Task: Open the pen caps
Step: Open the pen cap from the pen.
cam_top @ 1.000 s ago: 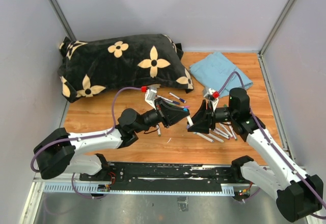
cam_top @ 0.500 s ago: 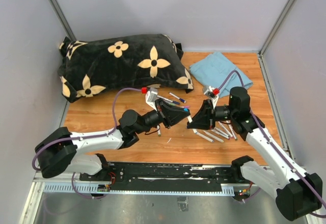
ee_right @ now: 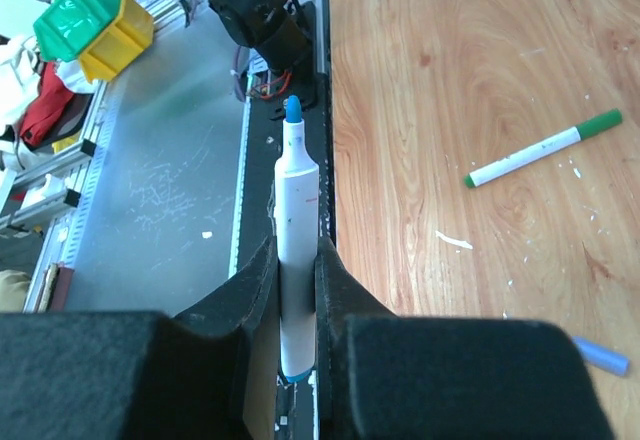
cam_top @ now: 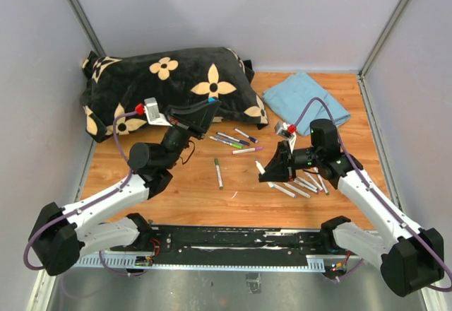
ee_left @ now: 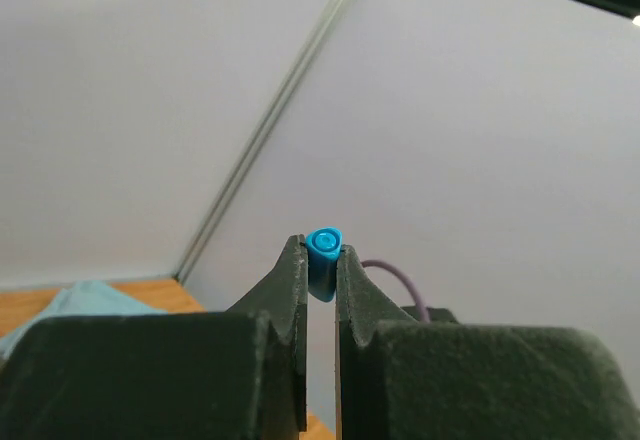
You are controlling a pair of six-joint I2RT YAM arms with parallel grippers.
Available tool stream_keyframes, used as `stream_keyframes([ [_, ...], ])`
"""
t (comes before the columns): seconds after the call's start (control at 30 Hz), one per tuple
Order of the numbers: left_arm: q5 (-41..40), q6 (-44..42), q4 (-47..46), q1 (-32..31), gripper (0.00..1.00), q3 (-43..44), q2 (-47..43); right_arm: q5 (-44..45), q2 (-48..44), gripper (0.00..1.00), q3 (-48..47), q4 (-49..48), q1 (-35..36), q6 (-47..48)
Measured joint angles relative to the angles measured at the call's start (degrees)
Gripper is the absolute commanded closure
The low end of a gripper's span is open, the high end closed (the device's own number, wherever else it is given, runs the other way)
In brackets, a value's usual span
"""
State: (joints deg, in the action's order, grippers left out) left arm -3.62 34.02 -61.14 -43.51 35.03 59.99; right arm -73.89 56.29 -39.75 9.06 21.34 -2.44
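My left gripper (cam_top: 209, 104) is raised in front of the pillow and shut on a small blue pen cap (ee_left: 324, 252), which sticks out past its fingertips (ee_left: 293, 270). The cap also shows as a blue dot (cam_top: 212, 101) from above. My right gripper (cam_top: 267, 172) hovers over the table's middle, shut on a white pen barrel (ee_right: 296, 222) whose blue tip (ee_right: 293, 110) is bare. Four capped pens (cam_top: 231, 140) lie between the arms, and a green-capped pen (cam_top: 218, 172) lies nearer the front, the same green-capped pen (ee_right: 545, 148) showing in the right wrist view.
A black pillow with tan flowers (cam_top: 162, 85) fills the back left. A folded blue cloth (cam_top: 307, 99) lies at the back right. Several uncapped white barrels (cam_top: 304, 184) lie under the right arm. The metal rail (cam_top: 233, 244) runs along the near edge.
The right gripper closed on the pen. The left arm swung up and left toward the pillow, taking the blue cap off the barrel; the right gripper stayed nearly still.
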Motion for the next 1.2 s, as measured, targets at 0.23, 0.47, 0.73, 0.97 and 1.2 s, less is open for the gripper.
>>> stream_keyframes([
  [0.23, 0.3, 2.3, 2.5, 0.3, 1.00, -2.3, -5.1, 14.5, 3.0, 0.99, -6.4, 17.9, 2.4, 16.1],
  [0.47, -0.5, 5.7, 10.7, 0.3, 1.00, -15.1, -13.3, 40.9, 10.7, 0.97, -5.5, 27.9, 12.8, 28.5],
  [0.73, -2.1, 14.1, 17.6, 0.3, 1.00, -25.2, -16.9, 57.2, 22.2, 0.92, -5.2, 30.1, 15.0, 29.9],
  [0.97, -2.1, 18.9, 19.0, 0.3, 0.99, -27.5, -15.8, 62.4, 26.5, 0.89, -6.1, 30.4, 18.5, 29.7],
  [1.2, -1.9, 21.0, 19.0, 0.3, 1.00, -28.6, -15.9, 62.7, 28.1, 0.82, -7.0, 31.2, 21.7, 29.6],
])
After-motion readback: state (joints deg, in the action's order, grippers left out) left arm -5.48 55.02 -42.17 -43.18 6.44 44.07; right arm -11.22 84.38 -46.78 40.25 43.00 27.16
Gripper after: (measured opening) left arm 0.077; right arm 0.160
